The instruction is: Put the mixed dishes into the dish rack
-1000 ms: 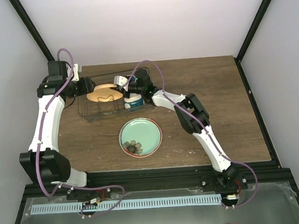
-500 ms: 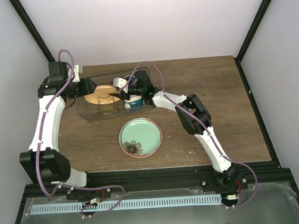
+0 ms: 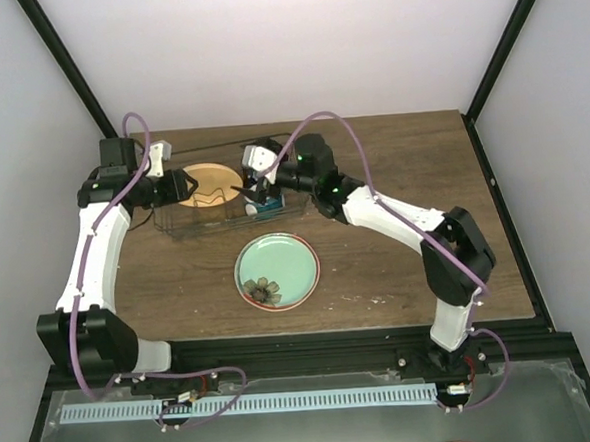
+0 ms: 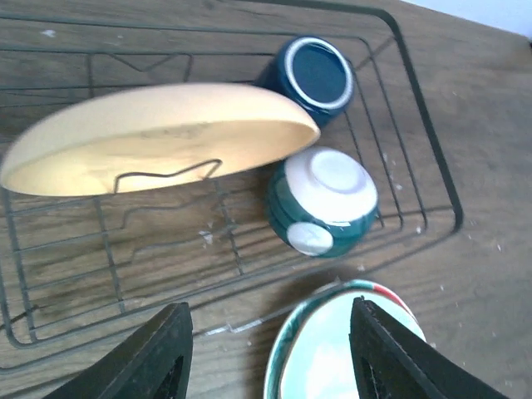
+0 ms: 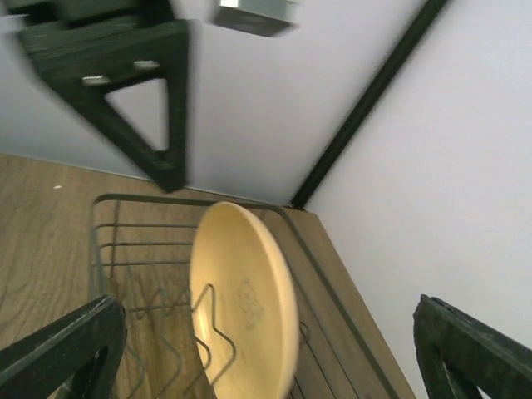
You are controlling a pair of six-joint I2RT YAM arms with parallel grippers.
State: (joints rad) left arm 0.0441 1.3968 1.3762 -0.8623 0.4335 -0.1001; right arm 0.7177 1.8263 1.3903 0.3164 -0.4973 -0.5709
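**Jaws.** The left jaws stand apart with nothing between them. They sit at the left end of the rack point(image 3: 190, 219), short of the yellow plate point(image 3: 207, 181). The right jaws are spread wide and grasp nothing. They are over the right part of the rack, with the yellow plate ahead of them and clear of both fingers.

**Rack contents.** There are three items.
- The yellow plate stands on edge, tilted, in the wire prongs on the left side.
- The mug point(image 4: 312, 73) is at the far right corner. Whether its mouth or its base faces the camera cannot be told.
- The bowl point(image 4: 324, 204) is at the near right, just beside the plate's rim, tipped so that its white base shows.

**Outstanding item.** The green plate point(image 3: 277, 267) lies flat on the counter point(image 3: 180, 298), outside the rack and near its front wall, on the side towards the arm bases.

**Governing relation.** The green plate lies almost straight back towards the bases from the right jaws, and back and to the right of the left jaws. In my judgement the right jaws are the nearer. The plate is round, so it has no long axis. Lying flat, it probably offers only its rim for a grip.
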